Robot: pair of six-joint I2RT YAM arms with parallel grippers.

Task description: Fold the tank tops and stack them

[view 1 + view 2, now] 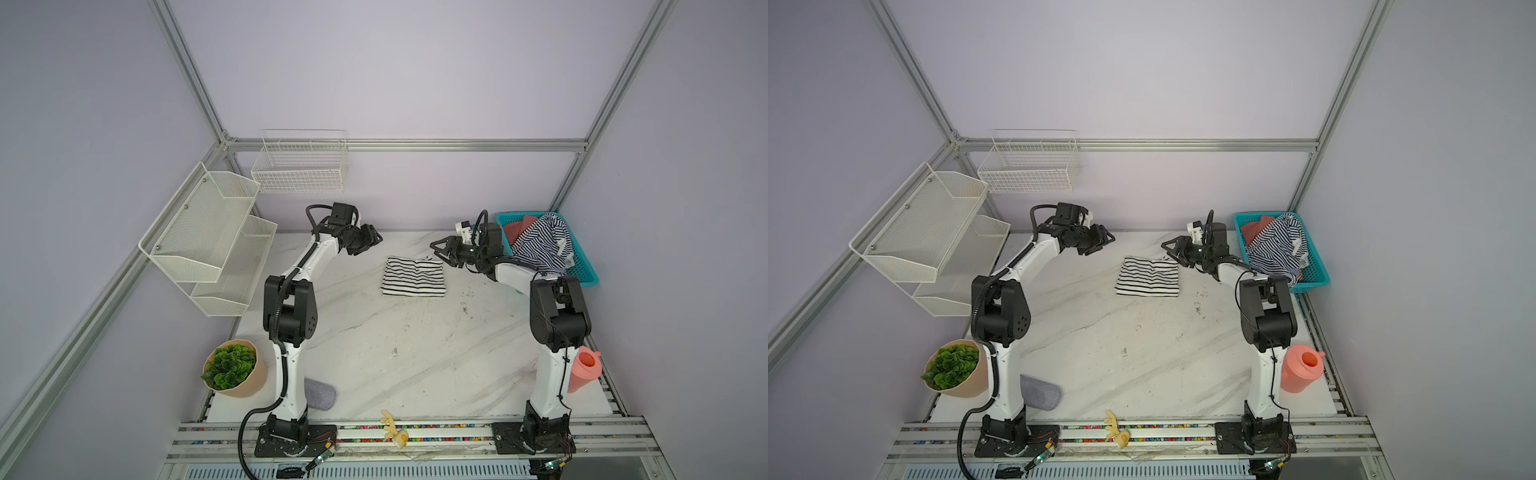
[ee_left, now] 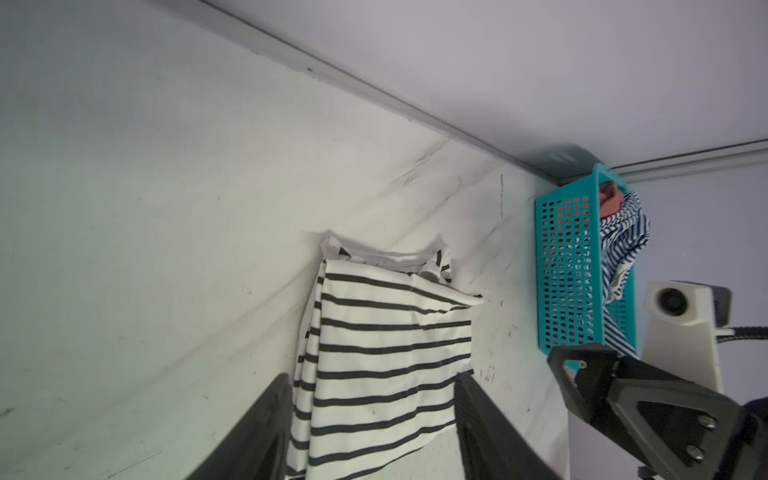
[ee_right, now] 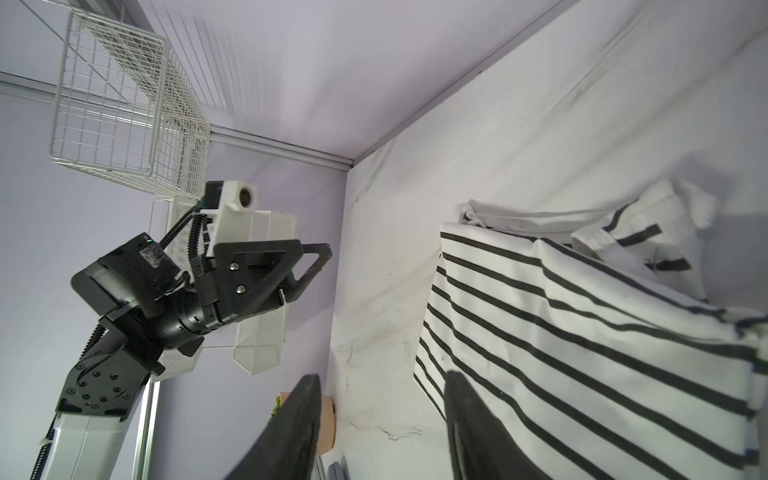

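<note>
The marble table [image 1: 395, 353] spans the cell floor between both arm bases. A teal basket [image 1: 584, 276] stands at the table's far right corner, against the back wall.

The navy-striped tank top [image 1: 540, 241] lies bunched inside the teal basket, unfolded, with part of it draped over the basket's near rim. A red cloth [image 1: 515, 232] lies beneath it in the same basket.

The white black-striped tank top [image 1: 413, 276] lies folded into a flat rectangle on the table, toward the back and midway between the two grippers.

The left gripper [image 1: 374, 241] hovers above the table to the left of the folded top, clear of it. Its jaws are spread with nothing between them.

The right gripper [image 1: 438, 251] hovers just beside the folded top's far right corner. Its jaws are likewise parted and empty.
</note>
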